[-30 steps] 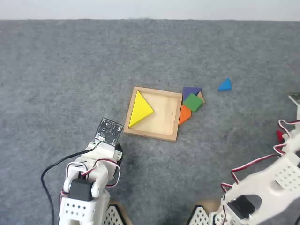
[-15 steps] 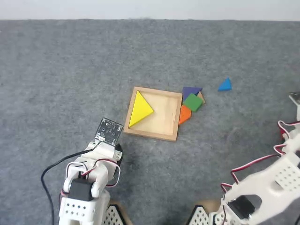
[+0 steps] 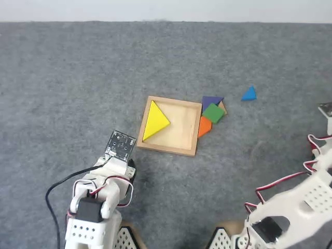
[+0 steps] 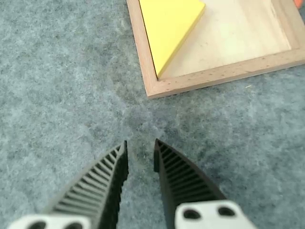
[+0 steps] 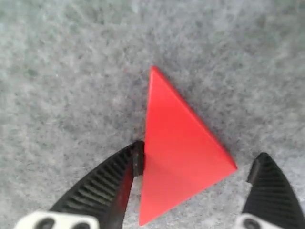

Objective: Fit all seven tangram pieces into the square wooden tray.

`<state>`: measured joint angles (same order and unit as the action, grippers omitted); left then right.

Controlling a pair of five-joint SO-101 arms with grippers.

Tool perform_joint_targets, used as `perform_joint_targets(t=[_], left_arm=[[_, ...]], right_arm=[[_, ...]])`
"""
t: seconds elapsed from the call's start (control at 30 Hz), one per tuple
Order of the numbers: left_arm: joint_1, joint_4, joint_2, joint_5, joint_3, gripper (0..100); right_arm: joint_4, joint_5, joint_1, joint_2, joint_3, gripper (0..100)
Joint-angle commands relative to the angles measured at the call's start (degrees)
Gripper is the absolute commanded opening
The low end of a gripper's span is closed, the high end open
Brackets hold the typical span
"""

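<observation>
The square wooden tray (image 3: 192, 148) lies mid-table with a yellow triangle (image 3: 154, 121) against its left side. Purple (image 3: 211, 100), green (image 3: 213, 112) and orange (image 3: 204, 126) pieces cluster just outside its right edge. A blue triangle (image 3: 249, 94) lies farther right. My left gripper (image 4: 141, 144) hovers over carpet just short of the tray's corner (image 4: 151, 89), its fingers nearly together with nothing between them. My right gripper (image 5: 198, 164) is open around a red triangle (image 5: 181, 148) lying flat on the carpet. One fingertip (image 5: 137, 160) touches its edge; the other is apart.
Grey carpet covers the whole table. The left arm (image 3: 104, 197) sits at the near left. The right arm (image 3: 306, 197) stretches along the near right edge. A tan piece (image 3: 223, 108) peeks from under the green one. Open carpet lies left of and beyond the tray.
The right arm has shifted slightly at the table's right edge, covering more of the red triangle in the high view. The left arm and the other pieces have not moved.
</observation>
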<state>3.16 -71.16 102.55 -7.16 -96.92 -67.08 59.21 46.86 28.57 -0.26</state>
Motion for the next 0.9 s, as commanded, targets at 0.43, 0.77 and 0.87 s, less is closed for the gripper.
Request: perform_joint_targets(t=[0.43, 0.77, 0.87], left_arm=[[0.1, -0.3, 0.1, 0.4, 0.4, 9], [0.1, -0.3, 0.1, 0.4, 0.4, 9], [0.1, -0.3, 0.1, 0.4, 0.4, 9]], right_arm=[[-5.1, 0.5, 0.7, -5.4, 0.0, 28.1], [-11.0, 0.8, 0.4, -19.3, 4.7, 28.1], [-8.1, 0.9, 0.3, -21.1, 7.7, 28.7]])
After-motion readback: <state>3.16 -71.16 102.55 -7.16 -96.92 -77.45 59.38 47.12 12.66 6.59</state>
